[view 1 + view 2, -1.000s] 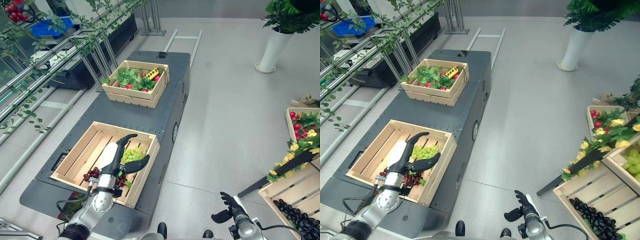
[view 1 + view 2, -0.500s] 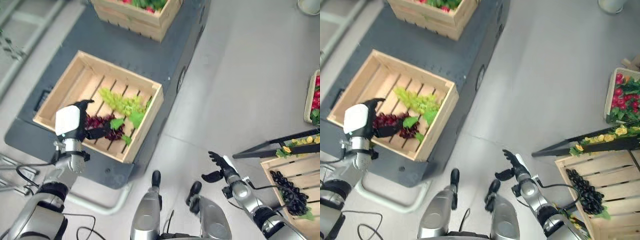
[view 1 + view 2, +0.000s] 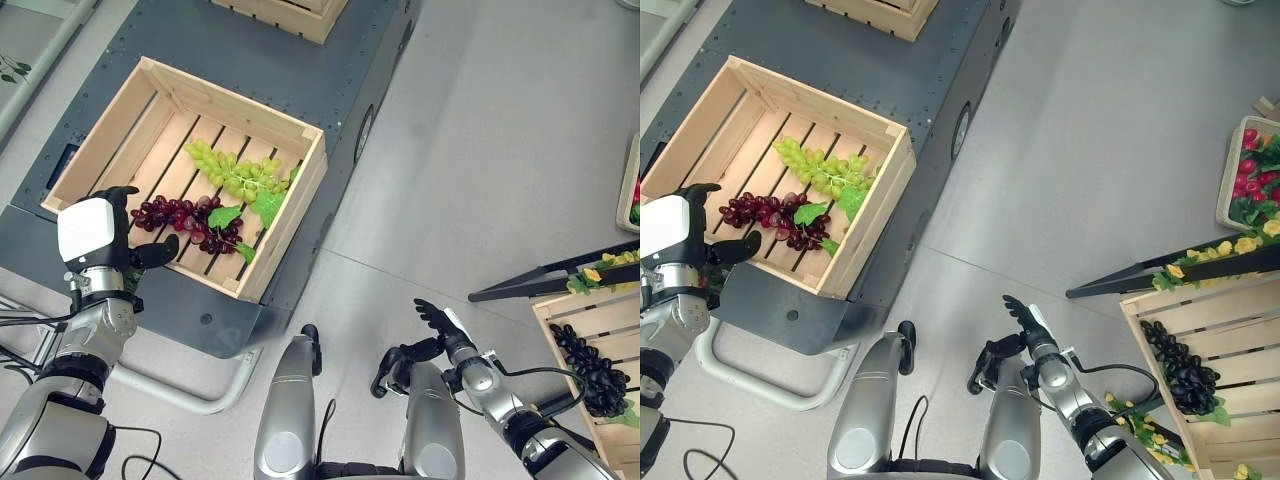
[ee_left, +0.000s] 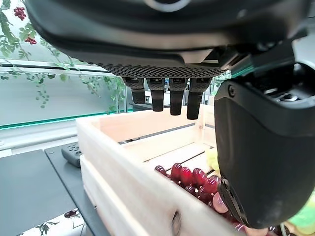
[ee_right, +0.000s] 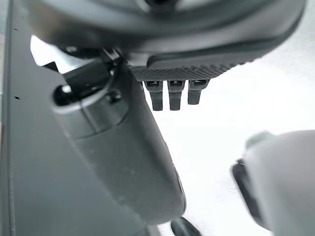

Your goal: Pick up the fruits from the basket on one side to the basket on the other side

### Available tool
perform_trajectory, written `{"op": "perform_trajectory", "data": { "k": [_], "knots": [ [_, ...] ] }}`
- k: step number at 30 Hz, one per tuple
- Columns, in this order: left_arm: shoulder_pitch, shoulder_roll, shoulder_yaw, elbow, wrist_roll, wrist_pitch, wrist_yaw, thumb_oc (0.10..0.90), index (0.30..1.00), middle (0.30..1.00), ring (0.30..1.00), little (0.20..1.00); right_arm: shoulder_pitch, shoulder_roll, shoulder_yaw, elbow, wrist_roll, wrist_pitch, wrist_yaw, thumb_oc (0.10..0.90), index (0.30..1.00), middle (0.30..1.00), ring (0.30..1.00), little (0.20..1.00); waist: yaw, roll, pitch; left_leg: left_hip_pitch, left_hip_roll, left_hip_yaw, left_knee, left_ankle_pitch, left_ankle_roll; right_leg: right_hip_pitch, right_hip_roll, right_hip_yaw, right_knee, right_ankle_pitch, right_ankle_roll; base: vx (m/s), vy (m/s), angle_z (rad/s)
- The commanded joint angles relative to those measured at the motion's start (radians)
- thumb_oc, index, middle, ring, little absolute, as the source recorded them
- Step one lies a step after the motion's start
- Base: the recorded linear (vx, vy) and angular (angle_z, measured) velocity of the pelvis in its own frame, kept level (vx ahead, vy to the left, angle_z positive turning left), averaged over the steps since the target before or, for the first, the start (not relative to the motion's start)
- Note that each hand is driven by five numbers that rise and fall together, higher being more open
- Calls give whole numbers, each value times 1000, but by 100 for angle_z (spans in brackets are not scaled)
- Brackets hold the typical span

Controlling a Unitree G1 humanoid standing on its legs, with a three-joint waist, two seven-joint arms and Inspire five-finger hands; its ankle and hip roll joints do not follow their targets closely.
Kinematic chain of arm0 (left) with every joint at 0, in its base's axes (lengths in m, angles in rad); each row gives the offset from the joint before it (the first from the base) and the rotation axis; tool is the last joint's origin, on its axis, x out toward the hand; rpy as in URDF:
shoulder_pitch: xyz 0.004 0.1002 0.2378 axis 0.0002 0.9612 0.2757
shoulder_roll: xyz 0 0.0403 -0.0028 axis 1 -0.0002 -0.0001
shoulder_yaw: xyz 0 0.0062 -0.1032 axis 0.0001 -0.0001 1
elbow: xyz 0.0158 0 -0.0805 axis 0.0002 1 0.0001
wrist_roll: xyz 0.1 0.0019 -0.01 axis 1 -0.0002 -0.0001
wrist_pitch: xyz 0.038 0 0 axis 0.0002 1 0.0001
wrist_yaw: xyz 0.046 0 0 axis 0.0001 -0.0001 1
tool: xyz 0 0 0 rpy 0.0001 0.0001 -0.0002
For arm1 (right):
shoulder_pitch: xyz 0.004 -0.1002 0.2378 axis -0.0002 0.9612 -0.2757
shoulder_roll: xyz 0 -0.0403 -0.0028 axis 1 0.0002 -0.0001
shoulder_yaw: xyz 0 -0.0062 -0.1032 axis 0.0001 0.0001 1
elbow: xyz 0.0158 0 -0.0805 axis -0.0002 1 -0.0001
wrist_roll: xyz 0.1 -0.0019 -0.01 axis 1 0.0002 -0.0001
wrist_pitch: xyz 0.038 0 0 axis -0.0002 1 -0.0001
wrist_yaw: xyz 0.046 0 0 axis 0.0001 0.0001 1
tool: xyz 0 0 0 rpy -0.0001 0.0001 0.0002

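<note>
Left robot hand [image 3: 93, 235] open, empty, beside crate [image 3: 262, 255].

dark grey platform [image 3: 330, 60] at left, running far to near. on it: near wooden crate [image 3: 296, 206] holding green grapes [image 3: 232, 175] and red grapes [image 3: 185, 215]; a second wooden crate [image 3: 300, 12] at the far end. pale grey floor [image 3: 480, 150] right of the platform carries a slatted crate with black grapes [image 3: 592, 362] at near right.
</note>
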Motion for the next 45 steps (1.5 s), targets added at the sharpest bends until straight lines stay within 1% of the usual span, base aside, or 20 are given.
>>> {"op": "perform_trajectory", "data": {
  "k": [1, 6, 7, 11, 12, 19, 20, 21, 22, 24, 25, 28, 29, 30, 31, 35, 38, 40, 44, 45],
  "knots": [
    [-117, 184, 19, -35, 1, 29, 42, 800, 900, 900, 900, 900, 3, -57, -23, -34, 53, -34, 2, 800, 900, 900, 900, 900, -2, 7, -3, 39, -17, 44, -14, -73, 60, 61, 31, 23, -30, 14, -48, -5, 48, 5],
    [-191, 224, -47, -41, 46, 2, 22, 800, 900, 900, 900, 900, -1, -70, -27, -17, 41, -34, 5, 800, 900, 900, 900, 900, -3, 2, -3, 2, -13, 38, 4, -78, 62, 20, 31, 27, -10, 18, -39, -3, 23, 7],
    [-214, 234, -82, -53, 77, 2, 19, 800, 900, 900, 900, 900, -9, -75, -27, -8, 43, -36, 2, 800, 900, 900, 900, 900, -4, 1, -3, -14, -12, 34, 9, -78, 63, 2, 33, 29, -2, 21, -37, 0, 0, 0],
    [-251, 245, -130, -52, 99, -27, 47, 800, 900, 900, 900, 900, -22, -77, -28, 2, 42, -34, -5, 800, 900, 900, 900, 900, -6, 0, -3, -33, -10, 32, 18, -79, 62, -20, 37, 33, 3, 26, -32, 0, 8, 0],
    [-264, 249, -152, -53, 134, -31, 53, 800, 900, 900, 900, 900, -27, -80, -30, 7, 36, -35, -4, 800, 900, 900, 900, 900, -8, -1, -3, -42, -6, 33, 19, -78, 61, -30, 38, 34, 2, 30, -29, -6, 31, -1],
    [-293, 250, -230, -44, 180, -29, 43, 800, 900, 900, 900, 900, -43, -109, -27, -4, 37, -12, -8, 800, 900, 900, 900, 900, -19, -1, -3, -75, -1, 35, 21, -71, 56, -71, 43, 44, 4, 42, -25, -15, 65, -1],
    [-304, 255, -260, -39, 209, -29, 15, 800, 900, 900, 900, 900, -45, -121, -31, -10, 37, -8, -4, 800, 900, 900, 900, 900, -26, -2, -3, -91, 2, 37, 22, -67, 54, -88, 45, 47, 2, 49, -22, -14, 62, -1],
    [-307, 255, -263, -38, 210, -30, 13, 800, 900, 900, 900, 900, -45, -121, -31, -9, 37, -8, -4, 800, 900, 900, 900, 900, -25, -2, -3, -92, 2, 37, 22, -67, 54, -89, 45, 47, 3, 50, -22, -23, 94, -1],
    [-327, 263, -298, -36, 228, -27, -29, 800, 900, 900, 900, 900, -51, -126, -28, -5, 40, -10, -2, 800, 900, 900, 900, 900, -28, -4, -3, -104, 5, 38, 26, -66, 54, -102, 45, 46, 4, 54, -19, -18, 53, -1],
    [-357, 269, -340, -25, 260, -28, -56, 800, 900, 900, 900, 900, -60, -132, -27, 2, 49, -15, 7, 800, 900, 900, 900, 900, -31, -8, -3, -119, 8, 38, 29, -65, 54, -118, 44, 43, 7, 60, -16, -18, 47, 1],
    [-360, 268, -342, -24, 260, -28, -56, 800, 900, 900, 900, 900, -60, -131, -28, 2, 49, -16, 7, 800, 900, 900, 900, 900, -30, -8, -3, -120, 8, 38, 30, -65, 54, -118, 44, 43, 7, 60, -16, 0, 0, 0],
    [-414, 280, -416, -25, 303, -37, -143, 800, 900, 900, 900, 900, -67, -132, -25, 7, 66, -38, 15, 800, 900, 900, 900, 900, -33, -17, -3, -147, 13, 34, 33, -67, 54, -146, 43, 39, 10, 67, -9, -25, 28, 4],
    [-417, 280, -422, -26, 308, -37, -157, 800, 900, 900, 900, 900, -68, -132, -25, 7, 68, -39, 16, 800, 900, 900, 900, 900, -33, -18, -3, -149, 13, 34, 32, -67, 54, -148, 44, 39, 8, 68, -9, 0, 0, 0],
    [-426, 281, -446, -36, 304, -31, -222, 800, 900, 900, 900, 900, -73, -129, -22, 1, 72, -39, 17, 800, 900, 900, 900, 900, -34, -20, -3, -156, 14, 32, 25, -64, 52, -154, 45, 37, 4, 72, -5, 0, 0, 0],
    [-429, 281, -451, -38, 303, -28, -235, 800, 900, 900, 900, 900, -74, -128, -22, 0, 72, -38, 18, 800, 900, 900, 900, 900, -33, -21, -3, -156, 14, 32, 24, -63, 52, -155, 45, 36, 4, 73, -5, 0, 0, 0],
    [-448, 276, -489, -26, 278, -5, -374, 800, 900, 900, 900, 900, -83, -127, -17, 1, 69, -48, 13, 800, 900, 900, 900, 900, -37, -22, -3, -169, 15, 31, 9, -56, 48, -171, 46, 35, -5, 80, 0, 0, 0, 0],
    [-458, 274, -500, -13, 269, 7, -428, 800, 900, 900, 900, 900, -90, -128, -18, 12, 73, -53, 14, 800, 900, 900, 900, 900, -38, -21, -3, -171, 15, 30, 6, -55, 49, -173, 45, 32, -8, 80, -1, 0, 0, 0],
    [-460, 268, -510, -7, 246, 58, -524, 800, 900, 900, 900, 900, -98, -134, -19, 12, 87, -54, 17, 800, 900, 900, 900, 900, -38, -21, -3, -175, 14, 28, 4, -53, 46, -172, 45, 27, -15, 82, 0, 0, 0, 0],
    [-453, 260, -504, 10, 231, 146, -643, 800, 900, 900, 900, 900, -97, -138, -25, -2, 96, -46, 14, 800, 900, 900, 900, 900, -38, -26, -3, -183, 12, 22, -3, -45, 41, -179, 44, 21, -18, 85, 1, 1, -8, 0],
    [-443, 259, -496, 16, 227, 185, -671, 800, 900, 900, 900, 900, -90, -137, -28, -13, 96, -41, 9, 800, 900, 900, 900, 900, -38, -28, -3, -187, 12, 19, -6, -43, 39, -181, 44, 18, -20, 86, 1, 3, -30, -1]
  ]
}}
